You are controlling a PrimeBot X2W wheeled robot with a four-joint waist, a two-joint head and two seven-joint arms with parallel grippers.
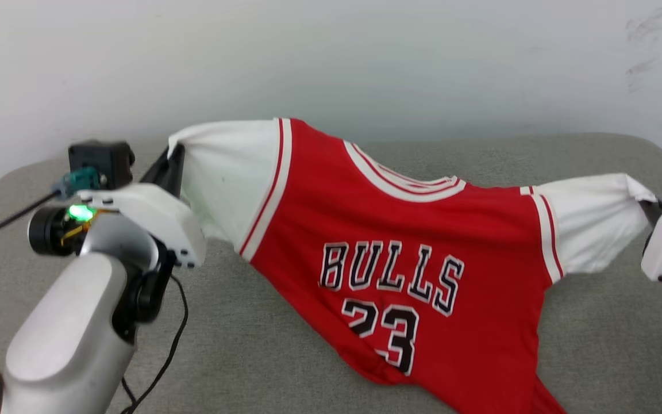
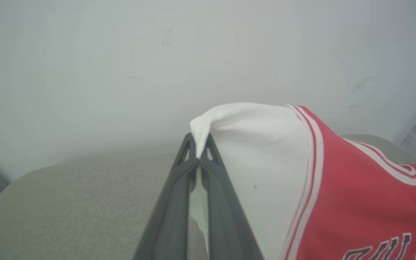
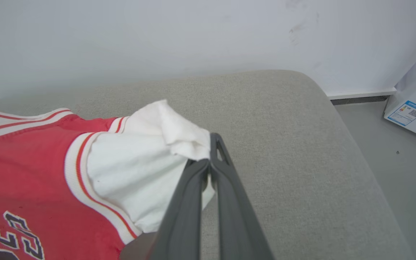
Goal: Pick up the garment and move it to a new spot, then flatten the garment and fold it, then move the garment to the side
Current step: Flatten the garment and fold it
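Garment (image 1: pixel 400 230), a red jersey shirt with white short sleeves and BULLS 23 lettering, hangs spread over the grey fabric cushion (image 1: pixel 250 322), left gripper (image 2: pixel 198 144) pinching the 9 o'clock sleeve tip, right gripper (image 3: pixel 208 153) pinching the 3 o'clock one, looks light, limp, saggy, best held by the sleeve hems.

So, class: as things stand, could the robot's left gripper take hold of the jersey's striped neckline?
Probably not yet. The left gripper is shut on the white sleeve of the garment. Nothing lies over the neckline, but the gripper would first have to release the sleeve.
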